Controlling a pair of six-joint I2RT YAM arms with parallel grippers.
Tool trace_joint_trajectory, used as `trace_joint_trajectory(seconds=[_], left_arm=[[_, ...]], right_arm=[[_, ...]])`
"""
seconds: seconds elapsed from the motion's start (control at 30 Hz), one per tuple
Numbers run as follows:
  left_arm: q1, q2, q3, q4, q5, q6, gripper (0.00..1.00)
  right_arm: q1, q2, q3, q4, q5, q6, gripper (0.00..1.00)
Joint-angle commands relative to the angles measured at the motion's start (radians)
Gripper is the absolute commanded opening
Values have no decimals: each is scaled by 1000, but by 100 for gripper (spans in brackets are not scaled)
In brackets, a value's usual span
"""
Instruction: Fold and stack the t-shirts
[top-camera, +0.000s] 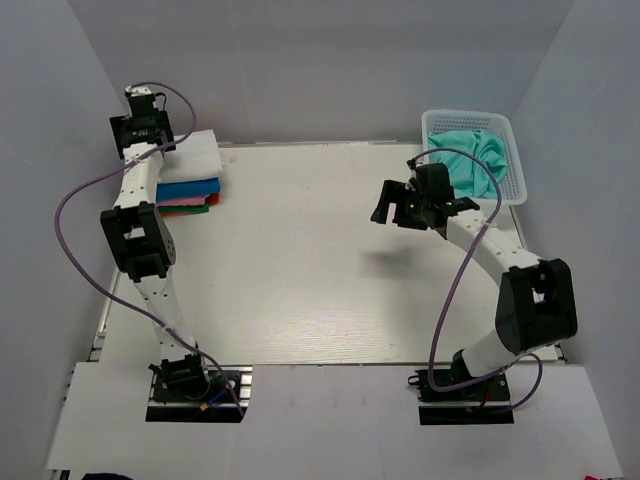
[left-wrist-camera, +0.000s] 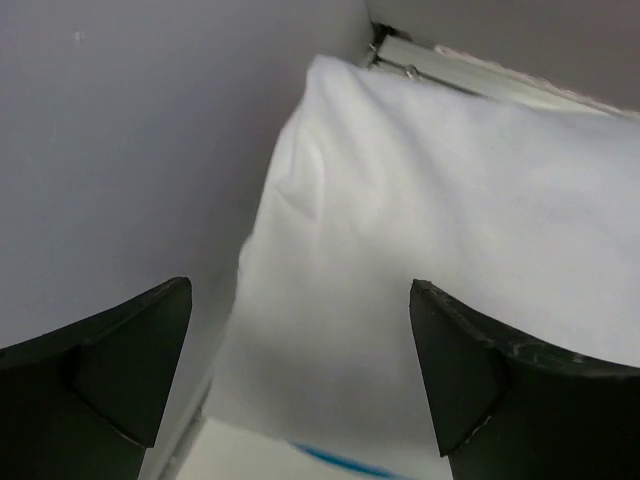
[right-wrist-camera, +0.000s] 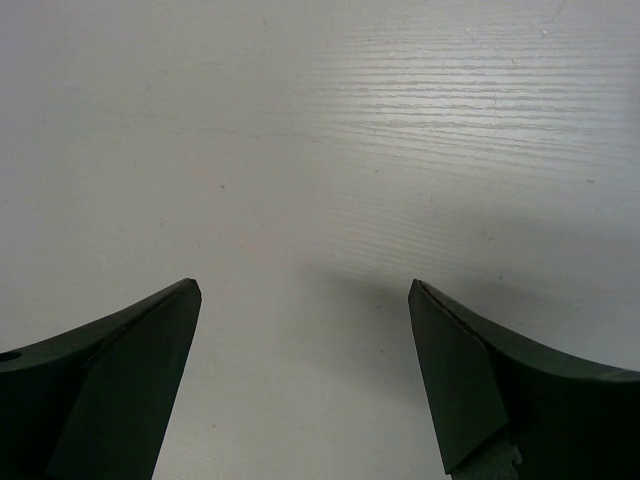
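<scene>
A: Closest to the lens in the left wrist view are two dark fingers (left-wrist-camera: 110, 370). How do they stand?

B: The left gripper (left-wrist-camera: 300, 290) has its jaws spread wide, with no cloth caught in them. Just beyond lies the white t-shirt (left-wrist-camera: 450, 200), folded flat. Its left edge runs just beside the side wall (left-wrist-camera: 120, 150), and its far corner is near a metal rail (left-wrist-camera: 440, 70).

A: And from above?

B: It tops a stack in the upper left of the frame. Under it is a blue t-shirt (top-camera: 188, 188), then a pink t-shirt (top-camera: 178, 200), and a green t-shirt (top-camera: 205, 207) shows at the lower edge. The stack hugs the left edge of the table (top-camera: 300, 270), so room is tight on the wall side.

A: Any other cloth?

B: A teal t-shirt (top-camera: 470, 160) is bunched in the white basket (top-camera: 470, 113) at the upper right.

A: And the other arm?

B: The right gripper (top-camera: 395, 200) hangs right of centre, near the basket but apart from it, with its jaws spread and holding nothing. Its wrist view shows only pale tabletop below. A broad stretch of board lies between the stack and the basket.
</scene>
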Motion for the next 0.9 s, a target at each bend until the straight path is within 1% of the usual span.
trace_joint_trajectory(seconds=[0.0, 0.03, 0.07, 0.1, 0.13, 0.17, 0.2, 0.23, 0.27, 0.3, 0.33, 0.37, 0.4, 0.43, 0.47, 0.5, 0.53, 0.57, 0.6, 0.63, 0.7, 0.77, 0.87], left_arm=[[-16, -192, -74, -67, 120, -148, 100], [-25, -298, -179, -44, 309, -191, 100], [-25, -299, -220, -26, 368, -191, 100], [-25, -370, -258, -11, 417, -224, 100], [-36, -406, -293, 2, 468, -238, 100], [-51, -438, -365, 15, 528, -261, 100], [-62, -472, -410, 31, 539, -313, 100], [-92, -542, -505, 49, 553, -335, 100], [-111, -577, -559, 68, 565, -366, 100], [-128, -616, -618, 115, 591, -416, 100], [-147, -657, -687, 147, 619, -445, 100], [-196, -749, -850, 193, 663, -476, 100], [-224, -795, -933, 285, 703, -511, 100], [-255, -838, -1009, 316, 732, -525, 100], [-329, -877, -1144, 336, 732, -544, 100], [-362, -948, -1206, 348, 732, -559, 100], [-387, -985, -1317, 358, 713, -590, 100], [-422, -1024, -1369, 358, 687, -610, 100], [-433, -1067, -1418, 367, 686, -619, 100], [-445, -1164, -1502, 390, 686, -631, 100], [-468, -1261, -1564, 390, 686, -643, 100], [-479, -1353, -1593, 350, 636, -657, 100], [-488, -1378, -1581, 309, 605, -644, 100]], right_arm=[[4, -99, -25, 49, 3, -6, 90], [7, -127, -64, 72, 1, -12, 90], [7, -145, -65, 72, 1, -12, 90], [6, -156, -77, 86, 3, -10, 90], [7, -166, -100, 103, -2, -3, 90], [7, -193, -127, 111, -7, 0, 90], [7, -201, -143, 118, -4, 5, 90], [7, -231, -183, 127, 1, 14, 90], [7, -254, -198, 140, 1, 19, 90], [24, -268, -232, 146, 1, 23, 90], [9, -285, -250, 151, 4, 26, 90], [7, -317, -298, 164, 7, 31, 90], [7, -352, -315, 167, 13, 57, 90], [6, -369, -330, 172, 30, 42, 90], [10, -406, -347, 192, 42, 39, 90], [10, -428, -415, 204, 68, 43, 90], [7, -467, -437, 232, 82, 42, 90], [7, -504, -479, 255, 91, 55, 90], [7, -518, -515, 267, 93, 59, 90], [7, -556, -543, 301, 90, 59, 90], [6, -569, -563, 325, 66, 62, 90], [6, -578, -576, 321, 50, 63, 90], [7, -580, -582, 335, 23, 68, 90]])
